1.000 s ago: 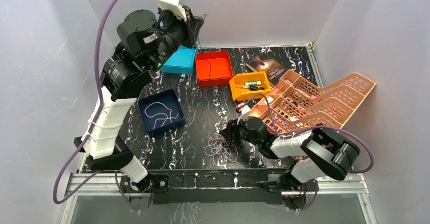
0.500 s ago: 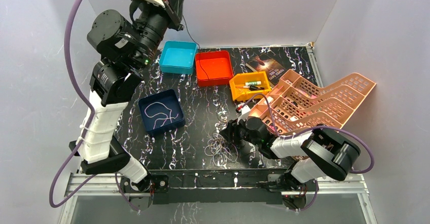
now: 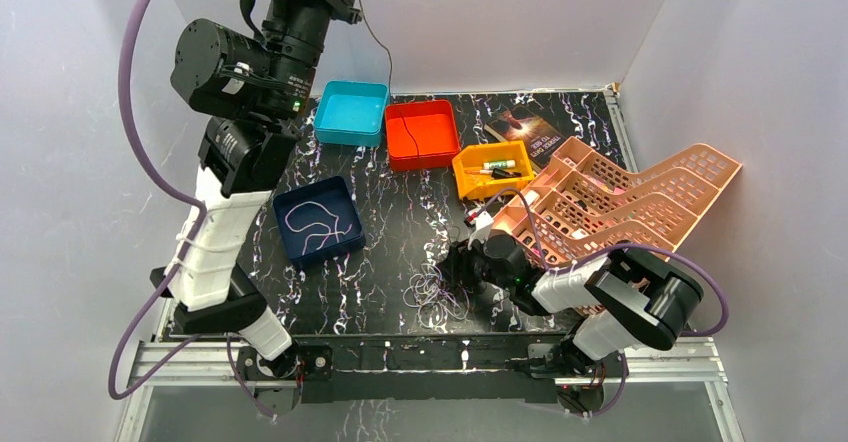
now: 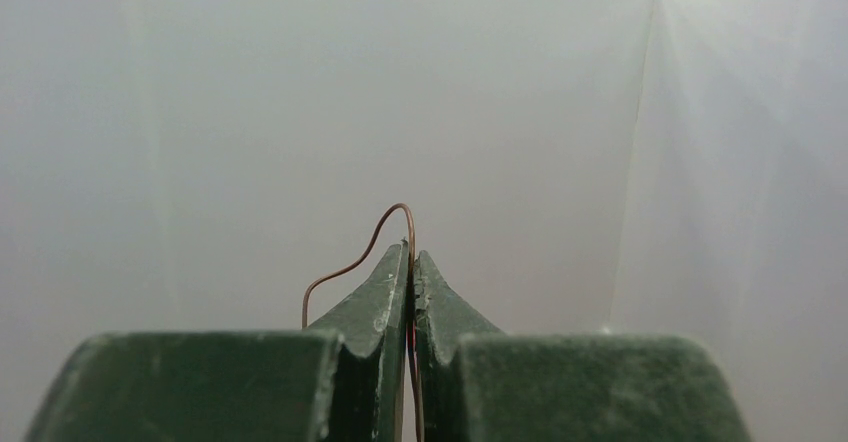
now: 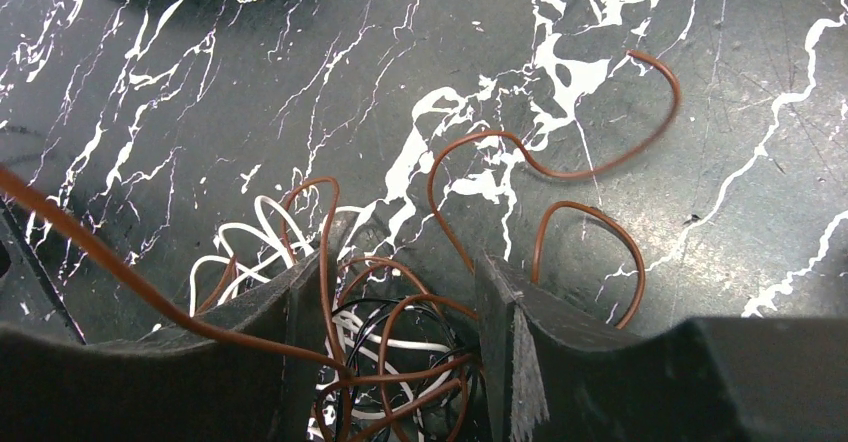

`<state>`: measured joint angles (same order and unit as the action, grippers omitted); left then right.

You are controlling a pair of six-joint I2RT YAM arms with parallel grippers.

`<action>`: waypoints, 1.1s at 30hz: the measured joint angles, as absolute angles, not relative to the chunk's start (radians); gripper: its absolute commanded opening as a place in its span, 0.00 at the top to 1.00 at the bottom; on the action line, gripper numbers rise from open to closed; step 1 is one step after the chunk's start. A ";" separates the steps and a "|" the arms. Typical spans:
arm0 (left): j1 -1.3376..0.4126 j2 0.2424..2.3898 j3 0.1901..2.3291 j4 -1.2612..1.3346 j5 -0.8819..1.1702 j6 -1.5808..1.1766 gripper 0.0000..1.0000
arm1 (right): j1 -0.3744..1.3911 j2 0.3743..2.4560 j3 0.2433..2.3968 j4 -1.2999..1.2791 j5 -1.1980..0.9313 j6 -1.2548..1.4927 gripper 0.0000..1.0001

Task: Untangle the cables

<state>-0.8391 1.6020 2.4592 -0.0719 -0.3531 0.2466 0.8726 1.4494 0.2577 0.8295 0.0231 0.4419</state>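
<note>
Cables (image 5: pixel 400 352) under work
Our left gripper (image 4: pixel 411 252) pinches one brown cable (image 4: pixel 398 205) tight; our right gripper (image 5: pixel 405 262) straddles the tangle (image 3: pixel 436 294), fingers parted.

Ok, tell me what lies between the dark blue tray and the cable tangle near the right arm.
Nothing lies there. In the top external view, only bare marbled table separates the dark blue tray from the cable tangle.

The tangle of cables (image 3: pixel 435 297) lies at lower centre, with the right gripper (image 3: pixel 452 262) just above-right of it (jaws astride the loops). A lone tray (image 3: pixel 318 192) sits to its left. Three trays in a row (image 3: pixel 435 132) cross the upper middle, and a rack (image 3: pixel 640 197) stands at right. From the left gripper (image 3: pixel 345 2), at upper left, a hanging cable (image 3: pixel 388 62) passes over the middle tray to the tangle.
</note>
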 measured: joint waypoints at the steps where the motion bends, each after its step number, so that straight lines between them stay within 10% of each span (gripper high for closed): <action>1: -0.839 1.613 2.470 -0.048 -0.351 0.258 1.00 | 0.873 1.449 0.258 0.831 0.022 0.442 0.38; 15: -0.839 1.669 2.477 0.159 -0.338 0.374 1.00 | 0.873 1.457 0.256 0.853 -0.004 0.434 0.43; 33: -0.839 1.475 2.135 0.110 -0.329 0.216 1.00 | 0.873 1.029 0.394 0.604 0.084 0.337 0.13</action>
